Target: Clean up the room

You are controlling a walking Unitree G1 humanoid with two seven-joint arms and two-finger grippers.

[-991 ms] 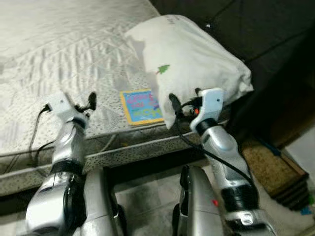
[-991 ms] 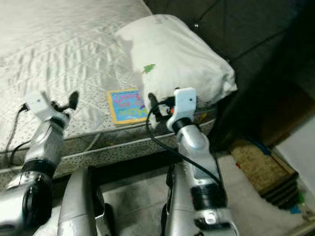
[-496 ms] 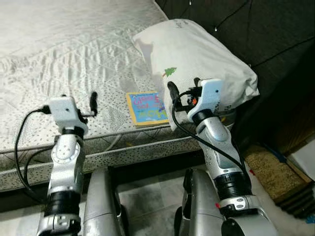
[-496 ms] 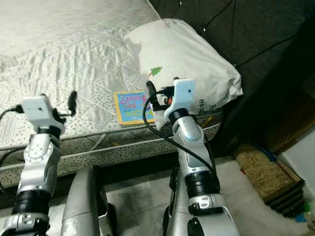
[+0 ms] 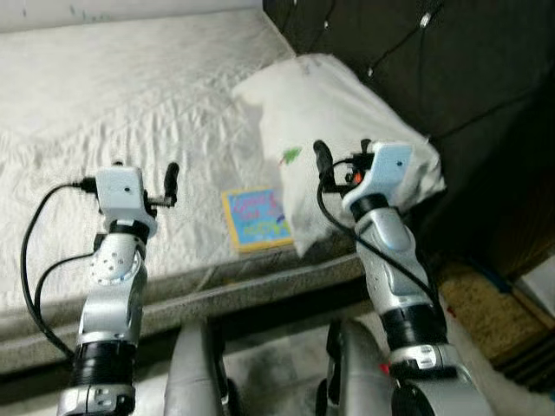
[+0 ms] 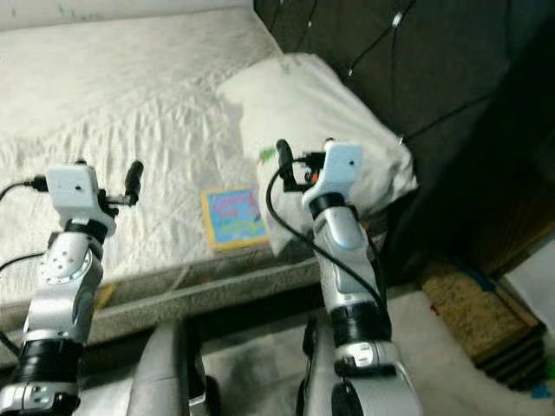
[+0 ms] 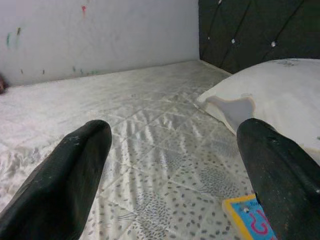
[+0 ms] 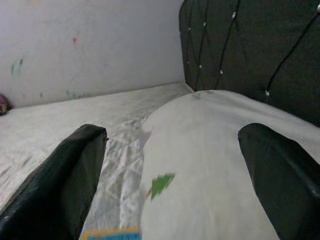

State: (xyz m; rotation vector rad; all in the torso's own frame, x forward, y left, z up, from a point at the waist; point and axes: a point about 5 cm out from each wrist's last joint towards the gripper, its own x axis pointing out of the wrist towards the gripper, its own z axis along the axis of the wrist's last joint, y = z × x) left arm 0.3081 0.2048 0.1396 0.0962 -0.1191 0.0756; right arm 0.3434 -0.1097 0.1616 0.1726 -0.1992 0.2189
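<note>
Quilted mattress (image 5: 130, 113) now spreads wider; both arms have risen. Left tool (image 7: 172, 175) and right tool (image 8: 172, 175) gape wide, empty. Soft white pillow (image 5: 338, 113) overlaps a flat picture book (image 5: 257, 218) at 3 o'clock.

A bare white quilted mattress (image 5: 130, 104) runs up to a dark tufted headboard (image 5: 390, 52). A large white pillow (image 5: 338, 121) with a small green mark lies on it against the headboard. Just beside the pillow, near the mattress edge, lies a flat colourful book (image 5: 257, 218) with a yellow border.
</note>
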